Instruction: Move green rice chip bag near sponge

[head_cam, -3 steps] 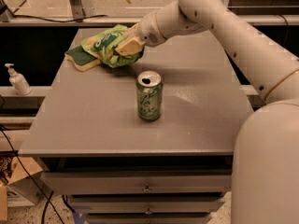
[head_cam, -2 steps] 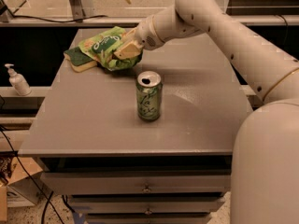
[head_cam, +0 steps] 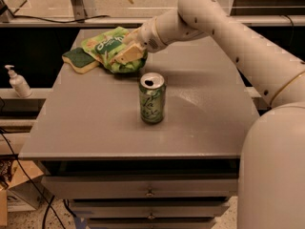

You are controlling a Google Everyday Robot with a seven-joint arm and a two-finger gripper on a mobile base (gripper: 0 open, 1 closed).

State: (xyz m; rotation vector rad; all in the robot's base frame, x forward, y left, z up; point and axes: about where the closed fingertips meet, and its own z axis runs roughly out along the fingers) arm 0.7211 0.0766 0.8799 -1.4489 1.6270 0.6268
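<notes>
The green rice chip bag (head_cam: 106, 46) lies at the far left of the grey table (head_cam: 95, 123), bright green with white and orange print. Its left edge touches or overlaps the sponge (head_cam: 80, 60), which has a dark green top and pale yellow base. My gripper (head_cam: 125, 55) is at the bag's right side with its pale fingers open. The arm reaches in from the right.
A green drink can (head_cam: 152, 98) stands upright in the middle of the table, in front of the bag. A white pump bottle (head_cam: 18, 81) stands on a lower shelf at the left. Drawers (head_cam: 147, 190) sit below the table's front edge.
The gripper and the bag have barely moved. The can has not moved.
</notes>
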